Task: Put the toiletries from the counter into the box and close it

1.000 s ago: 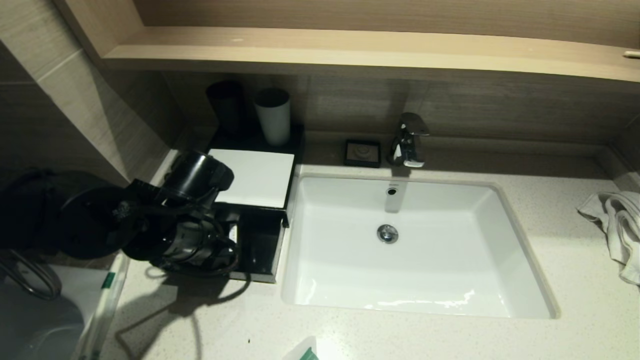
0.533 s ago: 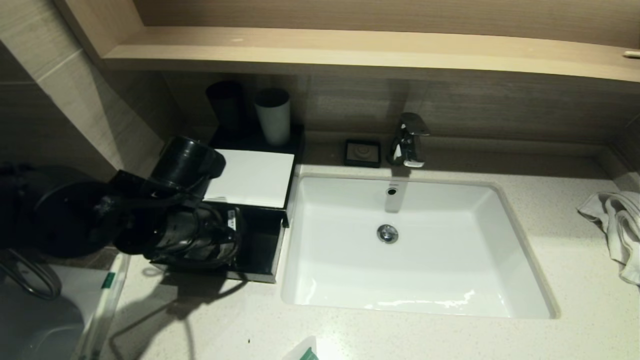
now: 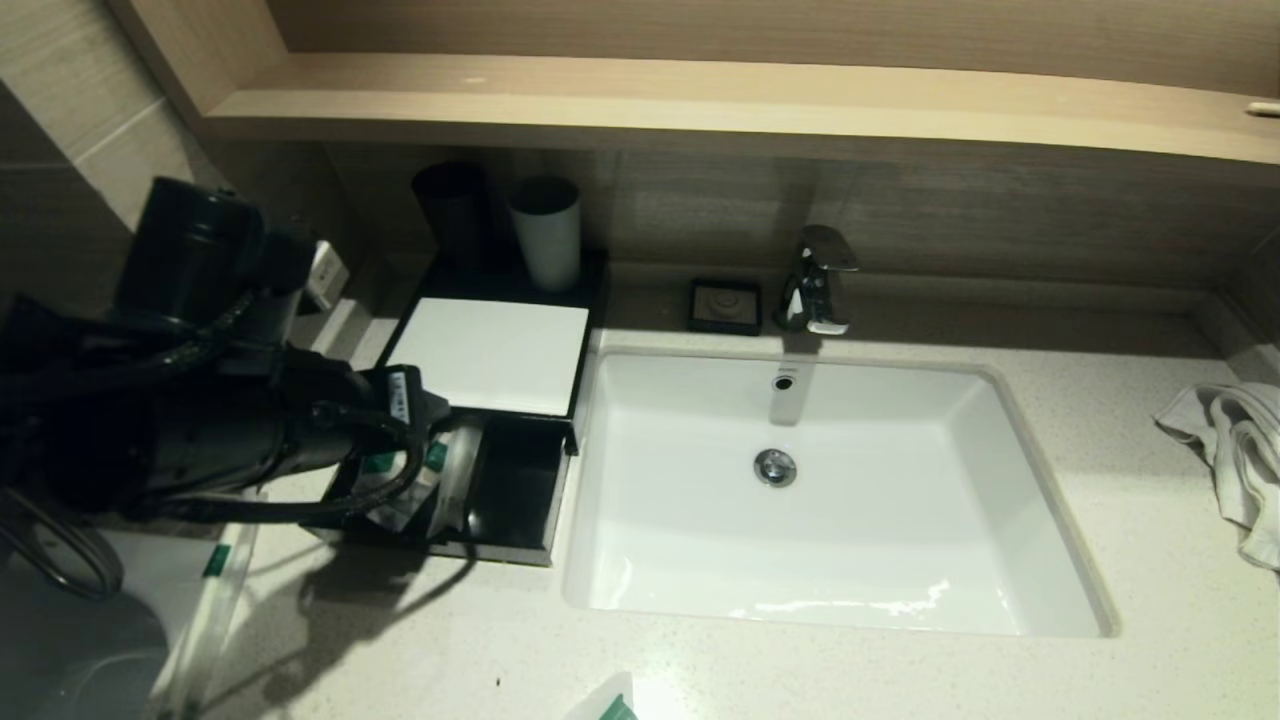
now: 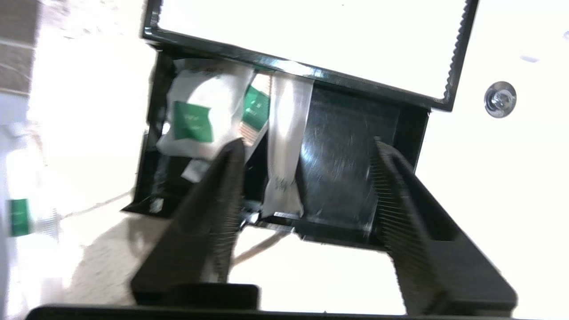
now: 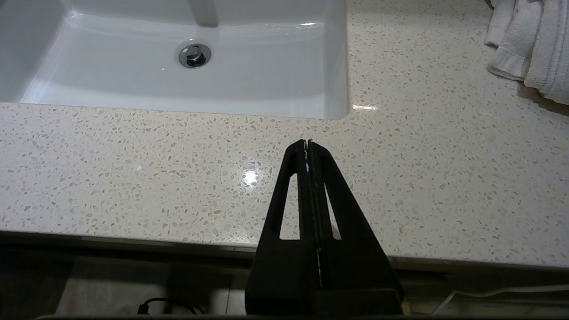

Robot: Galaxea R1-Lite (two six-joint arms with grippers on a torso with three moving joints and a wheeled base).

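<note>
Since a second ago the left arm has pulled back and up, away from the glossy black rectangular box (image 3: 505, 490), uncovering the packets inside it. The left hand (image 4: 306, 186) now hovers above the box's open part, its two dark ridged fingers (image 4: 222, 178) spread wide apart and holding nothing. Directly beyond the fingers, inside the box, lie white plastic toiletry sachets with green labels (image 4: 195, 120) and a long, narrow white wrapped packet (image 4: 286, 146); the sachets are bunched at one end, while the half of the box under the other finger shows bare black floor. The box's white-topped sliding lid (image 3: 490, 352) covers the part farther from the hand, leaving the near part open. Another white sachet with a green label (image 4: 20, 213) lies on the pale speckled stone bench (image 3: 800, 680), outside the box and off to the side of the hand. The right hand (image 5: 307, 144) is held still well above the front edge of the bench, its fingers pressed together and empty, with the white rectangular sink (image 5: 40, 62) ahead of it and a crumpled white towel (image 5: 533, 44) farther off to its side.
</note>
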